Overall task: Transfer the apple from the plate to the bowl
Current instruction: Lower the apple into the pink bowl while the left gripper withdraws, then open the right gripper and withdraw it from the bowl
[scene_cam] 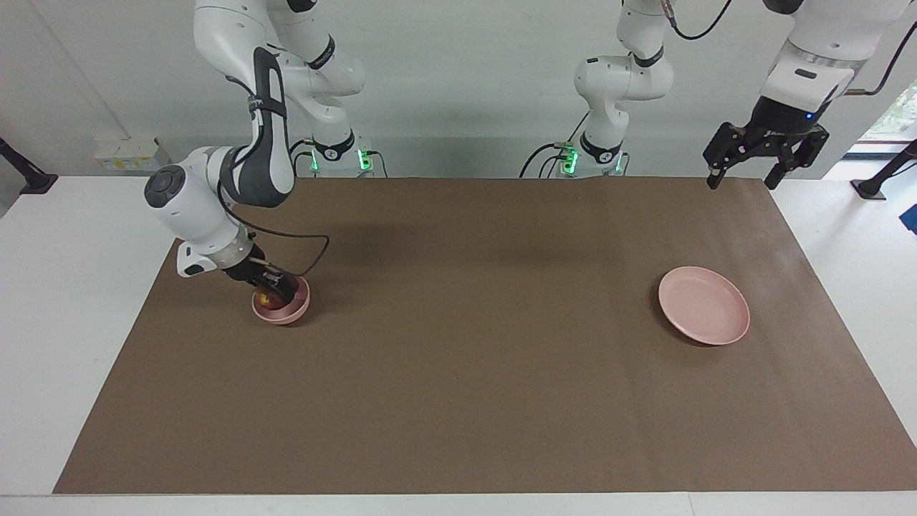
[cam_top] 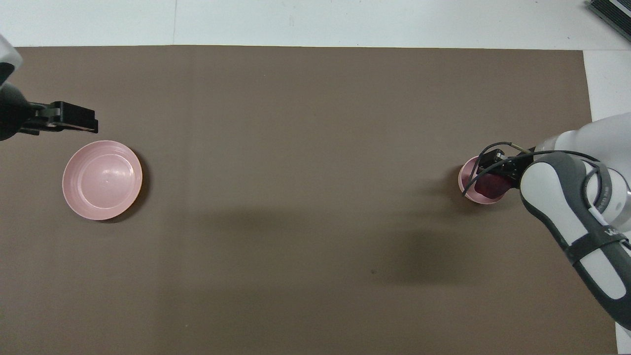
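Matt brown paper mat [scene_cam: 458,373], smooth glossy plate [scene_cam: 704,304]

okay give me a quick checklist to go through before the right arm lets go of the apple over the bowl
1. Right gripper shut on the apple: ok.
2. Apple inside the rim of the bowl, not beside it: ok in both views.
3. Apple resting on the bowl's bottom: cannot tell, the gripper hides it.
4. Bowl upright and flat on the brown mat: ok.
5. Left gripper open, raised high at its own end of the table, away from the bowl: ok.
6. Plate with nothing on it: ok.
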`<state>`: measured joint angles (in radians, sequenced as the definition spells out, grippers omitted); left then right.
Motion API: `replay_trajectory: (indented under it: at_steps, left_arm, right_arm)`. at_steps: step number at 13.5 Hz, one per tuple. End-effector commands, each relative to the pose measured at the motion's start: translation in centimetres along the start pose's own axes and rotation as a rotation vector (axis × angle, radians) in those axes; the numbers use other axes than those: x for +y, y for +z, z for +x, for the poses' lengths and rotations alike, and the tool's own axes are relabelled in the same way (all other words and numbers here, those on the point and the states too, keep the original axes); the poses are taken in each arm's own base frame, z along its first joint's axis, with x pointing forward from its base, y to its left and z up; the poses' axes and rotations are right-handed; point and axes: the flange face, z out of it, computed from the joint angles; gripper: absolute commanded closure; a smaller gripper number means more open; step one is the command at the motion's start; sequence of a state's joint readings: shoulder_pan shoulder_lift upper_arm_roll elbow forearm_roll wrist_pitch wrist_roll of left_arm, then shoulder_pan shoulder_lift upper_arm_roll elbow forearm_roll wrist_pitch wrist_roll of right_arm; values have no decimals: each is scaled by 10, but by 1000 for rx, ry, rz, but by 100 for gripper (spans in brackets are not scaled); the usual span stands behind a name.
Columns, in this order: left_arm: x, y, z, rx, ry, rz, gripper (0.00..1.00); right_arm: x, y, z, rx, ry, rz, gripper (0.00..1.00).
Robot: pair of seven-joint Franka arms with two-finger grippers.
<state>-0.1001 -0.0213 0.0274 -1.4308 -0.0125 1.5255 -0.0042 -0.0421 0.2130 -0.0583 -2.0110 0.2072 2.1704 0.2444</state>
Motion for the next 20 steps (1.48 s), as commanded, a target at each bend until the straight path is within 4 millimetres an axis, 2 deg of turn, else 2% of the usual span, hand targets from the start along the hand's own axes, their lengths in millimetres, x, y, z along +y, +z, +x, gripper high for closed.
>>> replay_trajectory:
  at_steps: [1,3,4,5,7,8,10,12,14,16,17,19,20]
  left_arm:
    - [-7,-23,-26,-35,43,20,0]
    - [-15,-22,-29,-56,79,22,0]
    - [-22,-19,-28,-69,67,18,0]
    - [-26,-19,-25,-66,60,18,0]
    - [-29,-24,-21,-65,53,23,0]
    - [-30,-22,-22,-79,52,22,0]
    - [-32,-23,-23,-81,66,24,0]
    - [-35,-25,-25,-79,94,29,0]
    - [-32,-31,-30,-69,99,29,0]
    - [-26,-54,-52,-54,108,24,0]
    - [-26,-65,-60,-35,107,23,0]
    - [-22,-66,-64,-38,115,20,0]
    - [-22,-66,-65,-44,115,18,0]
  right_arm:
    - [-3,9,5,11,-11,-15,100]
    - [-1,17,6,0,-9,-20,87]
    - [-1,17,6,0,-7,-20,73]
    - [-2,19,6,-4,-6,-18,50]
    - [-2,17,7,-4,-5,-16,11]
    - [-2,17,7,-4,-8,-16,0]
    - [-3,5,6,3,-21,-19,0]
    - [-7,-25,3,7,-34,-15,0]
    - [-11,-78,-3,18,-78,-63,0]
    - [-13,-129,-14,31,-119,-129,0]
    - [-13,-153,-22,48,-131,-145,0]
    - [-8,-197,-50,62,-188,-165,0]
    - [-5,-212,-63,47,-207,-171,0]
